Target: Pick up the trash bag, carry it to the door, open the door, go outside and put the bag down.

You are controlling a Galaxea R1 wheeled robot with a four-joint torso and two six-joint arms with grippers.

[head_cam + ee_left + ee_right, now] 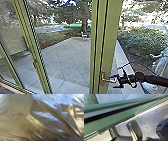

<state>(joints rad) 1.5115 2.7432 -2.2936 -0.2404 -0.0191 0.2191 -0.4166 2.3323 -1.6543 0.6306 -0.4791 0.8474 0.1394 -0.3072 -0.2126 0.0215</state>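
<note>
Right jaws apart, near door handle [134,127]

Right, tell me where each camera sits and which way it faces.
Head view: high on the robot, facing forward and down through a green door frame onto paving; the right arm shows, its right gripper at the door handle.
Left wrist view: on the left wrist, facing creased, shiny film, probably the trash bag, up close; robot parts I can't make out.
Right wrist view: on the right wrist, facing the frame and handle closely; a dark robot part shows.
Shared by head and right wrist: frame, handle, paving.
</note>
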